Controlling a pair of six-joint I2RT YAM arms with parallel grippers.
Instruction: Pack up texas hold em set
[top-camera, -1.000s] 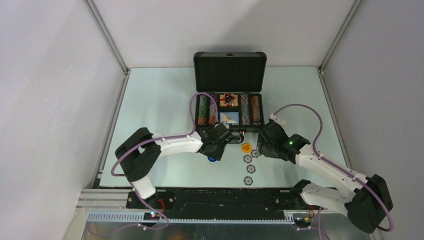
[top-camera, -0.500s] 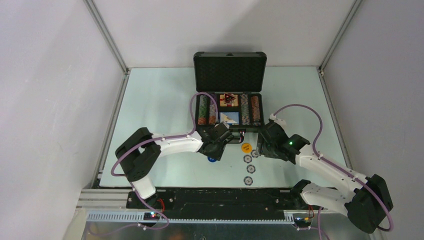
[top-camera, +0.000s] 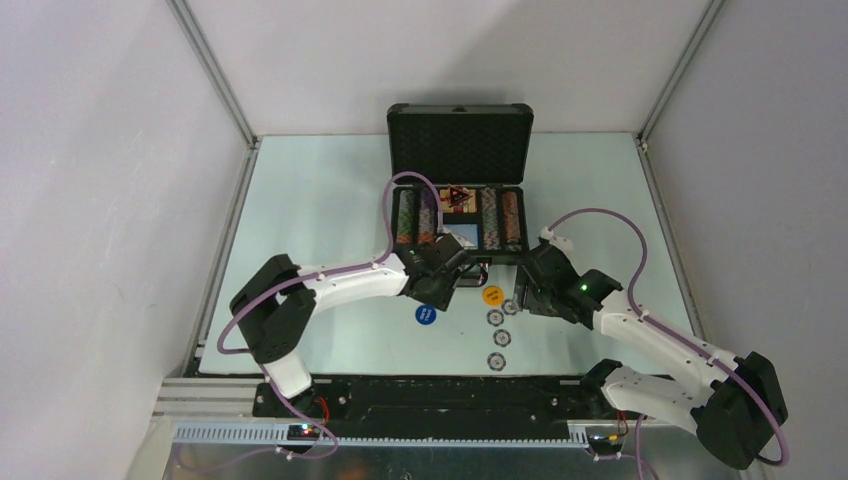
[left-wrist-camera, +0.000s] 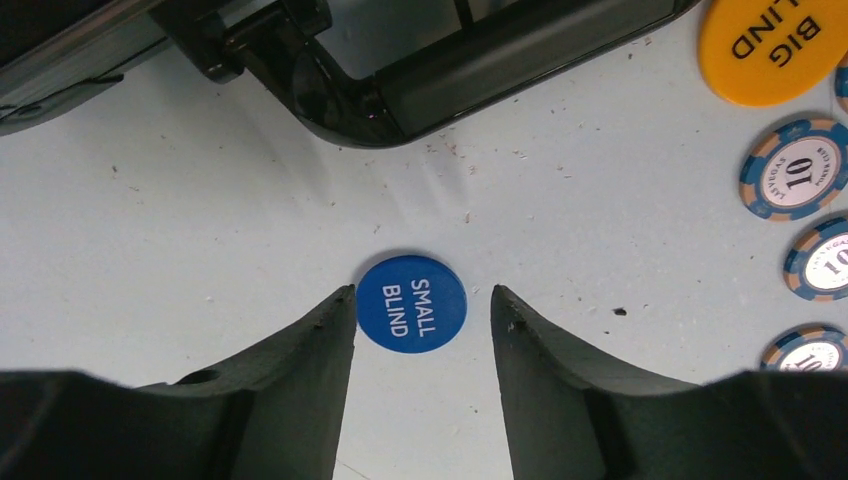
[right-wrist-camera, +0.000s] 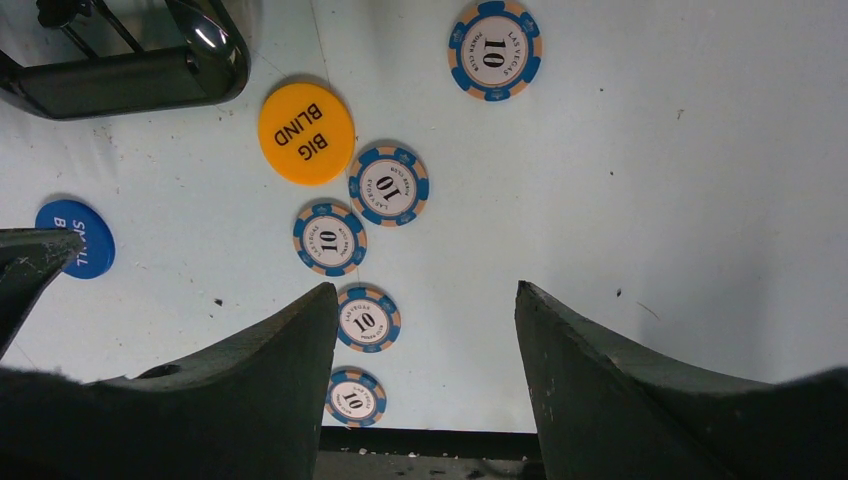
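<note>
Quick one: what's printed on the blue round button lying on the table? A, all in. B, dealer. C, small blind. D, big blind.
C: in the left wrist view the blue button reads SMALL BLIND, while BIG BLIND is on the orange button.

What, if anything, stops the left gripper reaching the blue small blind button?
Likely nothing, so yes: the left gripper hangs open near the blue button, which lies flat with bare table around it.
</note>
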